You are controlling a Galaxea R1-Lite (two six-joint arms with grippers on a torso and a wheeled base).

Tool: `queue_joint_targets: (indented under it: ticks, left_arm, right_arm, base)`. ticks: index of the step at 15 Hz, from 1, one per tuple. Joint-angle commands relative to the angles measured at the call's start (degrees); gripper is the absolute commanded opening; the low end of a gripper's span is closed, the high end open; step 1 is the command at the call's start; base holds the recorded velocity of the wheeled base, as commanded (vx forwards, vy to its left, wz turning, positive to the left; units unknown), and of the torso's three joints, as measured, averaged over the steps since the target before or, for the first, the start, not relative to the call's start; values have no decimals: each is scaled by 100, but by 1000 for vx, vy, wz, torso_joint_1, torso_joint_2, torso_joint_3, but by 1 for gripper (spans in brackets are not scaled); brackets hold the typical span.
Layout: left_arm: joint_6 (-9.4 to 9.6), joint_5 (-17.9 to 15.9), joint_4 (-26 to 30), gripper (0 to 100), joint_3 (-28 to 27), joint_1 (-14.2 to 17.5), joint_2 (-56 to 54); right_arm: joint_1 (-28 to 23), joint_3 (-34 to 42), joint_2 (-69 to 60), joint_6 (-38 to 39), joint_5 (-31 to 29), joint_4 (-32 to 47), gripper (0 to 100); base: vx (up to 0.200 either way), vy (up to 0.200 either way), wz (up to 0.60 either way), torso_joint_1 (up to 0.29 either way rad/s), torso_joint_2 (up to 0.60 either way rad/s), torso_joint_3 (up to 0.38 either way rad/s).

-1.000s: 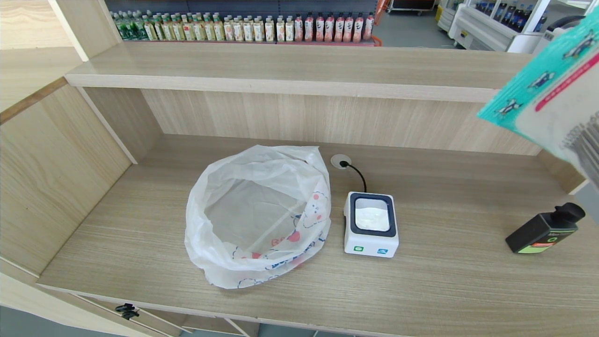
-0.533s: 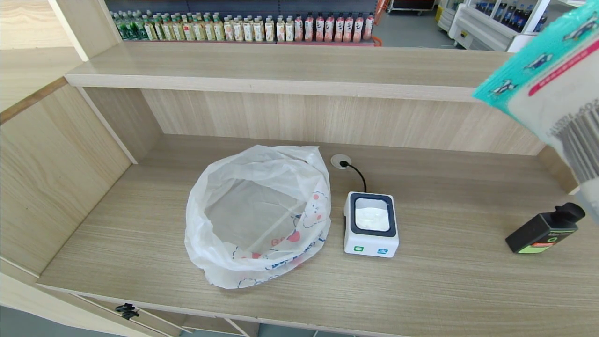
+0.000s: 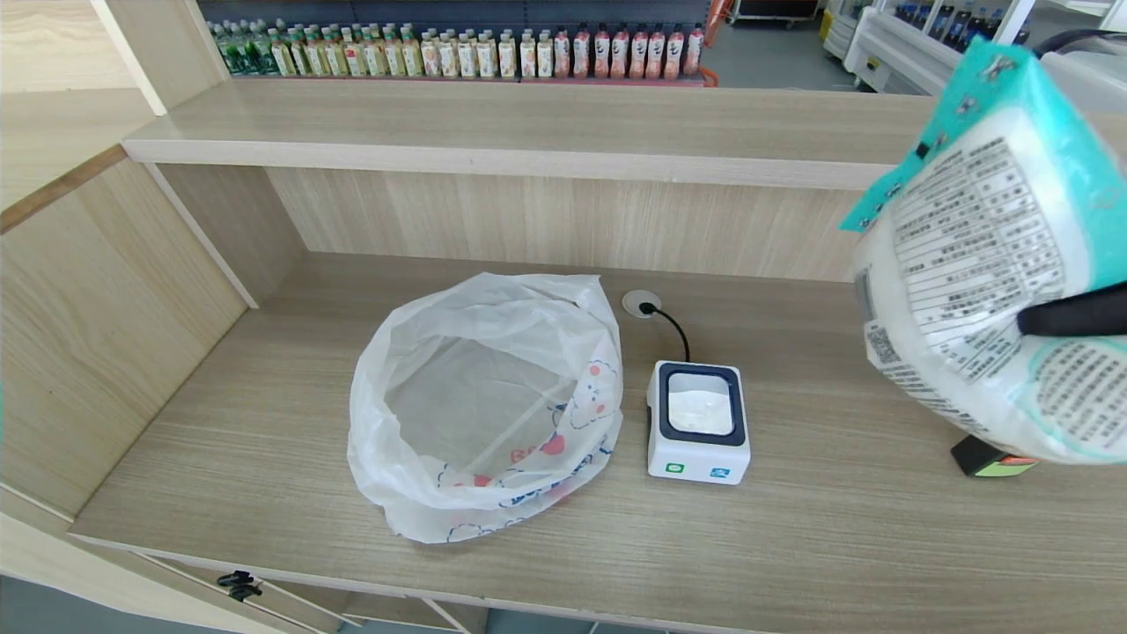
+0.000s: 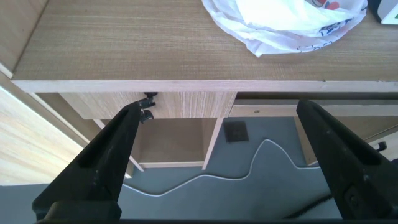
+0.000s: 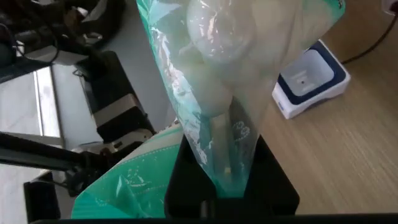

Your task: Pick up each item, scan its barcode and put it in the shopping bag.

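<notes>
Over on the right, the packet (image 3: 977, 291) hangs in the air above the counter (image 3: 836, 546), a plump teal and white plastic pack with pale round lumps inside, and its printed back faces the near side. The right gripper (image 5: 227, 177) is clenched on it: in the right wrist view the black jaws pinch the plastic between them, and in the head view one dark finger (image 3: 1070, 319) lies across the pack's right side. The packet is well to the right of the scanner (image 3: 698, 421) and not over it. The scanner is a small white box with a dark-framed window facing up, and it sits on the counter near the middle. A black cable (image 3: 673, 330) runs from its far side to a round port in the wood. Just left of the scanner lies the shopping bag (image 3: 370, 379), thin white plastic with a cartoon print, and its mouth is spread wide open and turned upward. A black bottle (image 3: 990, 460) with a green label lies on the counter at the right, mostly hidden behind the packet. The left gripper (image 4: 227, 162) hangs low on the near side of the counter, below its front edge. Its two dark fingers (image 4: 118, 155) are spread apart with nothing between them. Far behind, past the raised ledge, stands a row of drink bottles (image 3: 458, 53).
</notes>
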Motion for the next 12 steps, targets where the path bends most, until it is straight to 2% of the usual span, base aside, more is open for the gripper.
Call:
queue_joint_targets:
  ticks: [1,5,8,9,12]
  left_arm:
    - [-1,1,2,100,0,-1,10]
    - [-1,1,2,100,0,-1,1]
    - [-1,1,2,100,0,-1,1]
    - [-1,1,2,100,0,-1,10]
    - [-1,1,2,100,0,-1,10]
  right_arm:
    - [-79,114,438,-510,-817,-105,0]
    - [70,431,473,-607,-1265,-474,0]
    - [624,897,509,-1231,-1591,-1274,0]
    - [791,1125,561,-1530,-1889,-1731,0]
    - [686,1863,640,-1662,-1995,-2935,0]
  base:
    - [0,0,0,0,0,0]
    - [0,0,0,0,0,0]
    - [0,0,0,0,0,0]
    - [0,0,0,0,0,0]
    - [0,0,0,0,0,0]
